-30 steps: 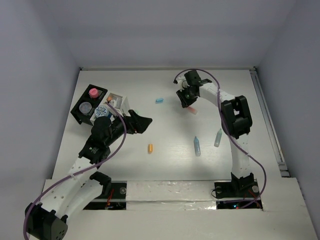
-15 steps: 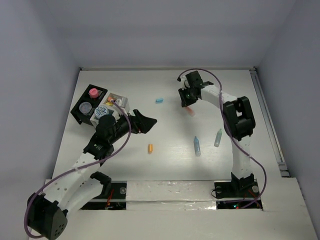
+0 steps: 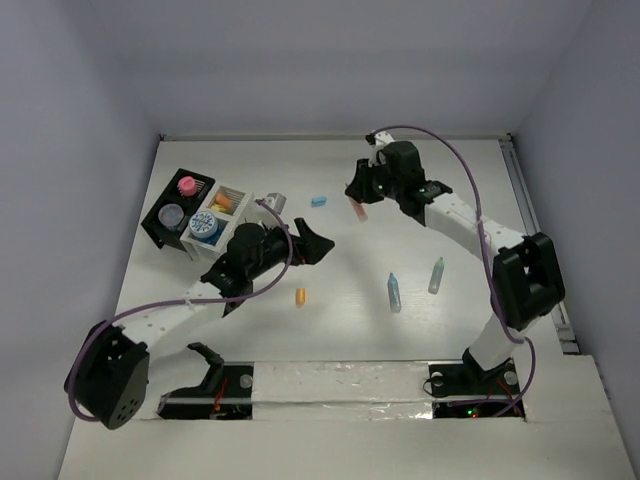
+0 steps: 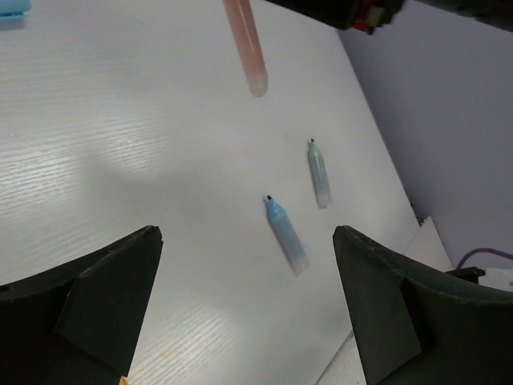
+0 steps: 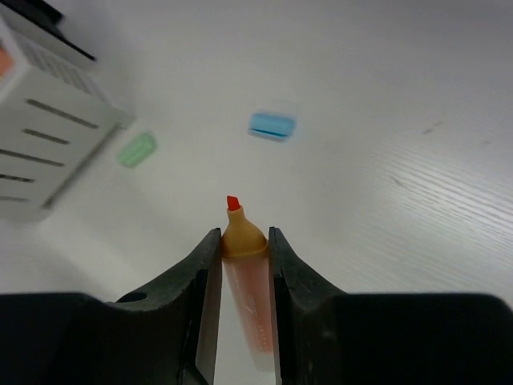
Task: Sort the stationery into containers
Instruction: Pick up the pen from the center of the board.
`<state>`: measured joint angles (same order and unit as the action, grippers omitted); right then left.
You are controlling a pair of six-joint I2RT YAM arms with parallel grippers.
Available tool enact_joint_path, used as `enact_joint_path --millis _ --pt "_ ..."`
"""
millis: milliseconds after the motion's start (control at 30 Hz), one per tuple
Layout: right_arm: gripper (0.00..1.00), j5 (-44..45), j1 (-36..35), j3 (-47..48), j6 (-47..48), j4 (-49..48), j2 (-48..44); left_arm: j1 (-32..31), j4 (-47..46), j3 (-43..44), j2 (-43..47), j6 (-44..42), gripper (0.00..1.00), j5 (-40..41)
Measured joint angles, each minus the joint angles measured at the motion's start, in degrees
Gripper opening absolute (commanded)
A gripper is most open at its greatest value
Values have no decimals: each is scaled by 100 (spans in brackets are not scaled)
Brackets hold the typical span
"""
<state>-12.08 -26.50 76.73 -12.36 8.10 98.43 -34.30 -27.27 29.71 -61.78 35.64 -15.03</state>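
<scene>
White desk (image 3: 350, 330): right end effector (image 5: 240, 239) clamps a pink marker (image 5: 248, 305) mid-air. Left end effector (image 4: 246, 249) gapes wide, blue marker (image 4: 286, 234) and green marker (image 4: 319, 172) lying just ahead of it.

White arm links (image 3: 455, 210), black joints (image 3: 525, 275), purple cables (image 3: 445, 150) alongside; left gripper (image 4: 244, 241) and right gripper (image 5: 240, 237) have black wedge fingers (image 4: 96, 297).

Tabletop (image 3: 340, 335): white and matte, faint wood grain running across (plainest in the wrist views).
Back wall (image 3: 330, 60): plain pale lavender-grey, meets the tabletop's far edge.
Side walls (image 3: 60, 200): same tint, closing in left and right.
Rail (image 3: 540, 240): pale metal strip along the tabletop's right edge.
Light: soft, even; shadows faint.
</scene>
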Motion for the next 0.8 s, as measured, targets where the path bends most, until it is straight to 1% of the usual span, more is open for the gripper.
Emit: enact_joint_path --millis 100,167,233,267,300,333,400,600,700,733,800 --pt "0 42 -404 -321 -389 -468 -282 -70 -210 61 -518 17 81 70" --pt "0 140 -723 -457 -570 -656 -402 -96 -356 105 -791 44 80 79" --pt "0 256 -1049 -470 -691 -802 -442 -105 -459 157 -964 61 80 114" --pt "0 308 -1333 -470 -789 -986 -452 -111 -573 210 -1040 72 78 173" --pt "0 319 -1421 -472 -844 -1038 -459 -111 -608 234 -1045 66 77 221" --pt "0 319 -1462 -483 -907 -1093 -468 -111 -634 264 -1045 52 74 282" --pt "0 297 -1488 -490 -1005 -1204 -474 -111 -706 334 -1045 20 70 409" --pt "0 286 -1513 -544 -1222 -1427 -476 -138 -726 389 -1043 -131 52 835" --pt "0 286 -1521 -621 -1294 -1523 -490 -138 -726 389 -1036 -177 47 951" --pt "0 284 -1521 -647 -1311 -1530 -503 -138 -723 389 -1036 -192 40 981" --pt "0 278 -1521 -693 -1360 -1589 -525 -138 -726 389 -1036 -214 28 1019"
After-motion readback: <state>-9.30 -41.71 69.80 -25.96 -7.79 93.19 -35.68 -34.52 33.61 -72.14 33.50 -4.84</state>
